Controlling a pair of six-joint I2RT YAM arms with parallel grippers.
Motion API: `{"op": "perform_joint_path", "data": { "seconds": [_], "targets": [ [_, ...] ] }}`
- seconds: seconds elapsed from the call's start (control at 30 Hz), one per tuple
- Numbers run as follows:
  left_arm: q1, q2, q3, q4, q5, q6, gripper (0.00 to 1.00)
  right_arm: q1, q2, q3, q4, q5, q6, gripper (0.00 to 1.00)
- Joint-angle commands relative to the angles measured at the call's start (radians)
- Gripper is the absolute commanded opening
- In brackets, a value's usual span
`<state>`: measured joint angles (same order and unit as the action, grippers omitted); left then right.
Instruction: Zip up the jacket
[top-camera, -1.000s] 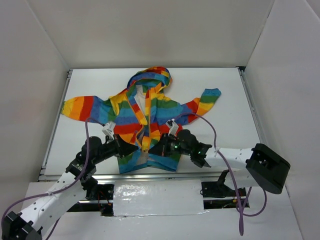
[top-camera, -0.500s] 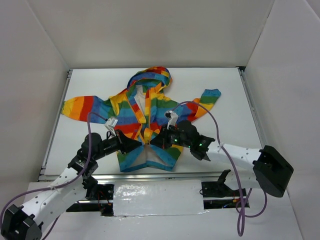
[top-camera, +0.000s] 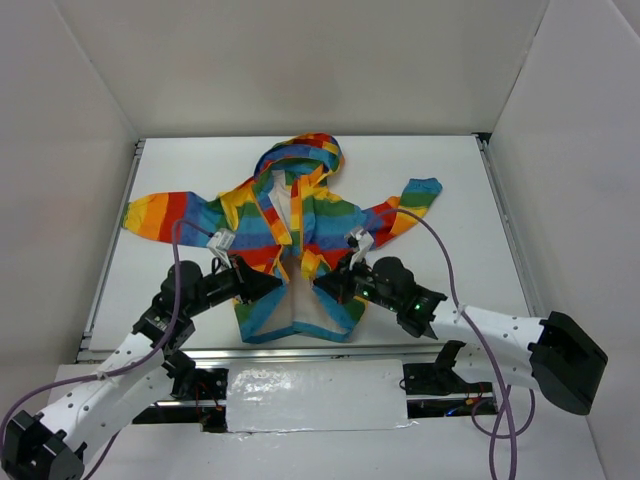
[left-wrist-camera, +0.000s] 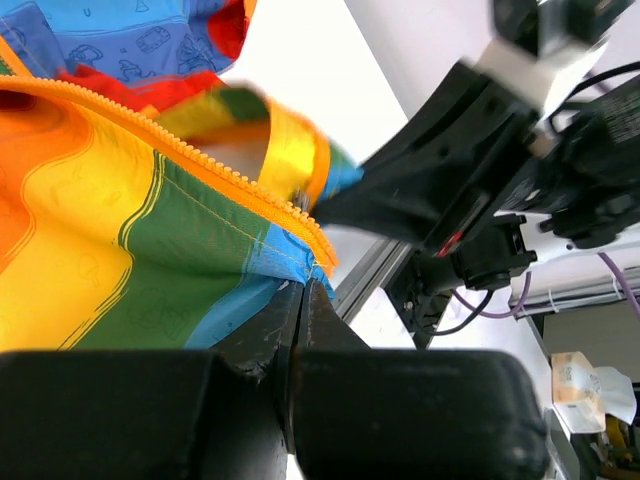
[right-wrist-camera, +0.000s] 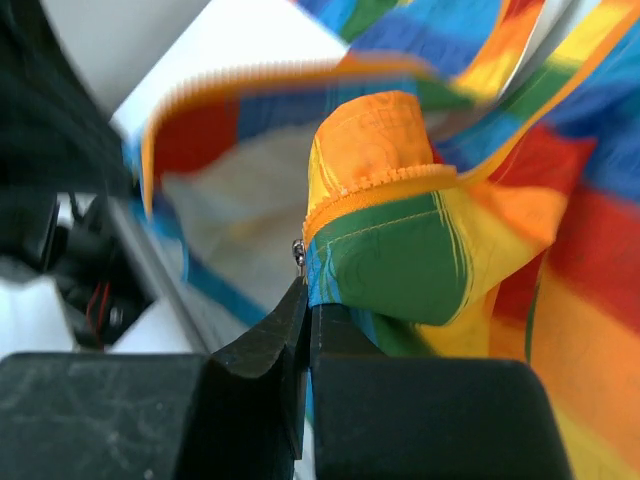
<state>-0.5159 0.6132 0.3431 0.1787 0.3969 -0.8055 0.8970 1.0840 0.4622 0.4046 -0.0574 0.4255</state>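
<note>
A small rainbow-striped hooded jacket (top-camera: 300, 225) lies flat on a white table (top-camera: 470, 200). Its hood points to the far side, with one sleeve stretched out to the left and the other to the right. Its orange zipper (left-wrist-camera: 200, 165) is undone. The two front panels lie close together near the collar and spread apart toward the near hem, showing pale lining (top-camera: 300, 310) between them. The left gripper (top-camera: 274, 287) reaches in from the near left. Its two black fingers are pressed together on the bottom corner of the left-hand front panel, right where the zipper teeth end at the blue hem. The right gripper (top-camera: 322, 285) reaches in from the near right, likewise pinched closed on the bottom corner of the right-hand front panel. A small metal zipper piece (right-wrist-camera: 298, 252) sits at the fabric edge just above its fingertips. The two grippers face each other across the gap without touching, and each held corner is raised a little off the table. Plain white walls (top-camera: 300, 70) enclose the table on the left, far and right sides.
</note>
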Motion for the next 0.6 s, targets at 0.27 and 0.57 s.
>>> {"op": "perform_joint_path", "data": {
  "seconds": [0.27,0.57],
  "targets": [
    [-0.003,-0.044,0.008,0.152,0.112,0.052,0.00,-0.004,0.019,-0.172,0.632,-0.314,0.128,0.00],
    [-0.003,-0.020,-0.035,0.258,0.187,0.028,0.00,-0.015,0.037,-0.163,0.655,-0.392,0.127,0.00]
  ]
}}
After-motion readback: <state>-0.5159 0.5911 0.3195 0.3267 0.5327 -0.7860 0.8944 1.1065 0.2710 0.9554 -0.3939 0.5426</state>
